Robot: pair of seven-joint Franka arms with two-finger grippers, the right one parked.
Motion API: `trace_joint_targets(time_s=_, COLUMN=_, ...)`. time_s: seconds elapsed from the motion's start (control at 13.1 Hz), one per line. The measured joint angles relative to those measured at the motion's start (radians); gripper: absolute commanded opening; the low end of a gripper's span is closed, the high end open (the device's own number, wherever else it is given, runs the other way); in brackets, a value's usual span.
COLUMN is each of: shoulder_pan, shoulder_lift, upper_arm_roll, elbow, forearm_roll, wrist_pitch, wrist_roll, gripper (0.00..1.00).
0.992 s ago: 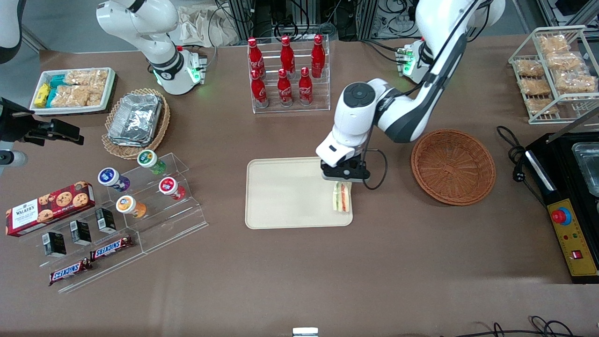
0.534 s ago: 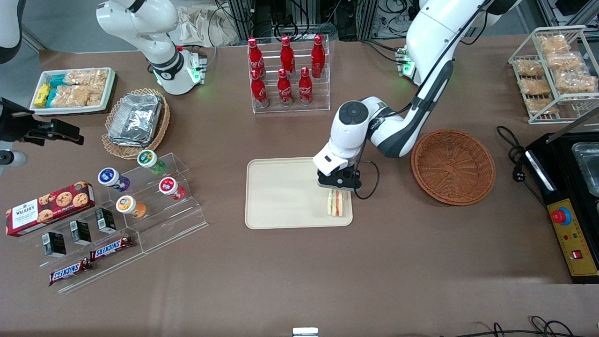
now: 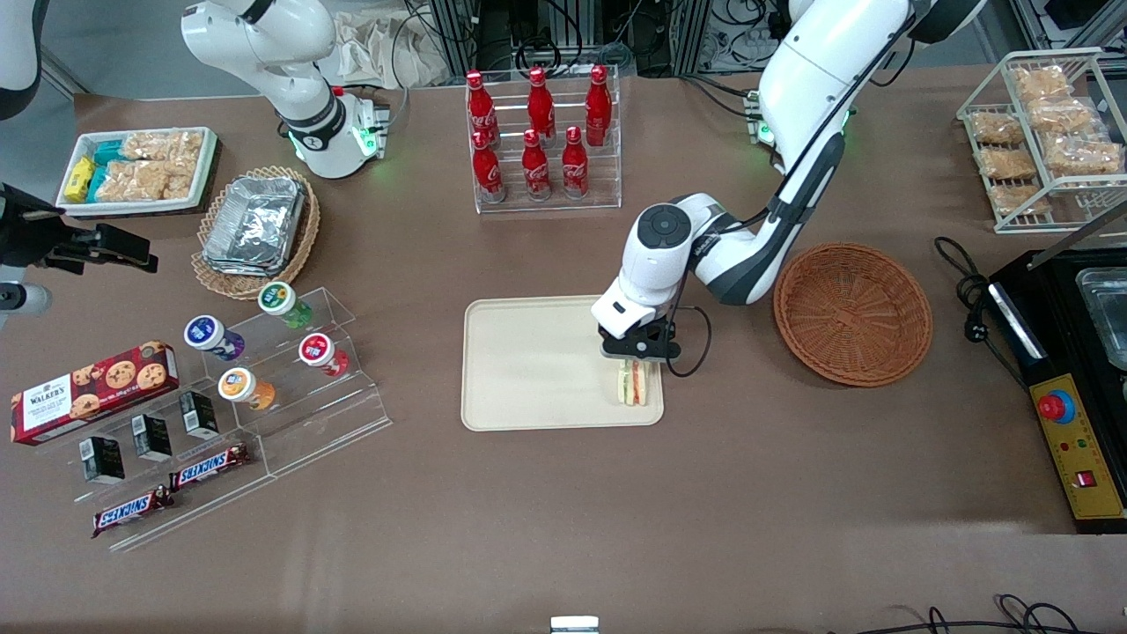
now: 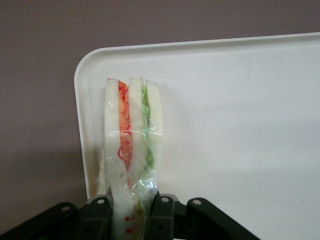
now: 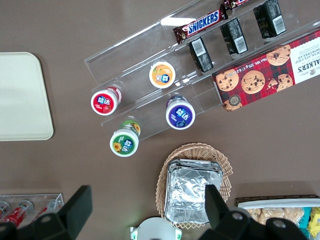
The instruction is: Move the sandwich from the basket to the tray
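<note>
The sandwich (image 3: 632, 384), a plastic-wrapped wedge of pale bread with red, orange and green layers, stands on edge over the beige tray (image 3: 528, 370), at the tray's corner nearest the front camera on the basket's side. My left gripper (image 3: 636, 359) is low over the tray and shut on the sandwich's upper end. In the left wrist view the two black fingers (image 4: 165, 217) press the sandwich (image 4: 131, 150) from both sides, with the tray's rim (image 4: 82, 130) close beside it. The reddish-brown basket (image 3: 852, 313) lies beside the tray, toward the working arm's end, with nothing in it.
A clear rack of red bottles (image 3: 541, 141) stands farther from the front camera than the tray. Toward the parked arm's end are an acrylic stand with small jars (image 3: 290, 352), a tan basket of foil trays (image 3: 257, 227) and a cookie box (image 3: 92, 387). A black machine (image 3: 1070, 352) sits beside the basket.
My gripper has moved with the sandwich a little inward along the tray's edge and lowered toward the tray, then almost stopped. It stays shut on the sandwich.
</note>
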Motion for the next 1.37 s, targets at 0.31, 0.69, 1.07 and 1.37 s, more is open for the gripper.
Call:
trace_joint_targets(time_s=0.31, shoulder_pan=0.002, shoulder_lift=0.006, upper_arm_roll=0.003, elbow=0.000, forearm_roll=0.000, wrist_pitch=0.000, wrist_roll=-0.016, gripper=1.00)
trace_joint_targets(time_s=0.69, shoulder_pan=0.004, shoulder_lift=0.006, upper_arm_roll=0.004, elbow=0.007, forearm_roll=0.000, wrist_pitch=0.001, wrist_roll=-0.026, gripper=1.00)
trace_joint_targets(time_s=1.07, shoulder_pan=0.028, shoulder_lift=-0.077, upper_arm_roll=0.005, elbow=0.078, forearm_roll=-0.039, wrist_pitch=-0.229, wrist_roll=-0.010, gripper=0.99)
trace_joint_targets(time_s=1.37, shoulder_pan=0.118, shoulder_lift=-0.273, upper_arm_roll=0.016, elbow=0.121, forearm_roll=-0.214, wrist_pitch=-0.484, wrist_roll=0.196, gripper=0.99)
